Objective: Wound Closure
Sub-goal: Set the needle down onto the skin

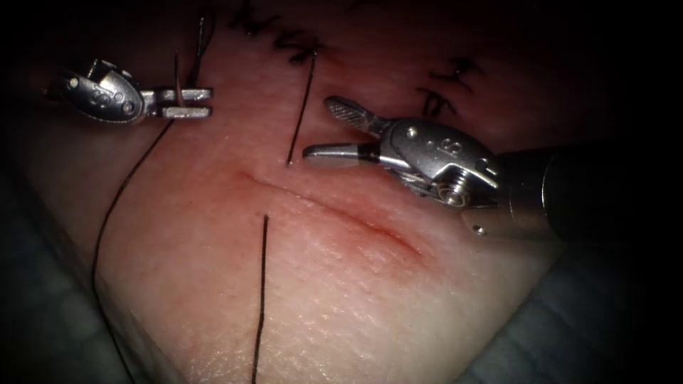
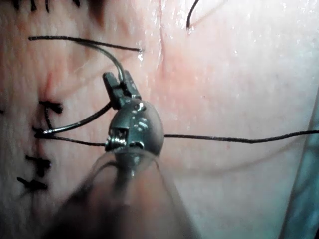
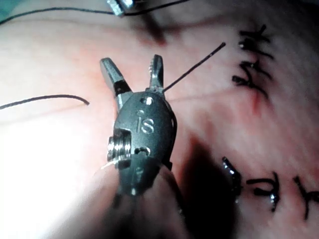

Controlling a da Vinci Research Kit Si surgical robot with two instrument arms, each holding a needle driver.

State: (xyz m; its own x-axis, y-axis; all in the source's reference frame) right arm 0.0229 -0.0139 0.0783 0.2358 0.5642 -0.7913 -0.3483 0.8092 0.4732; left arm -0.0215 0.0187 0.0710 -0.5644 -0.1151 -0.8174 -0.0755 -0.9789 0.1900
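My left tool (image 1: 186, 103) hovers over the tissue (image 1: 341, 313), up and to the left of the cut (image 1: 334, 210). Its jaws are shut on the curved needle (image 2: 79, 123) near the middle of its curve, and the needle is out of the tissue. Black thread (image 1: 107, 220) trails from this tool down the left side. My right tool (image 1: 320, 131) is just above the cut with its jaws open and nothing between them. Beside its lower jaw a thread strand (image 1: 300, 114) enters the tissue. A second strand (image 1: 262, 299) leaves the tissue below the cut's left end.
Dark finished stitches (image 1: 284, 44) and more stitches (image 1: 448, 89) line the far part of the tissue. Faint red fluid tints the cut's edges. Blue-grey drape (image 1: 43, 320) lies beyond the tissue's left and right borders.
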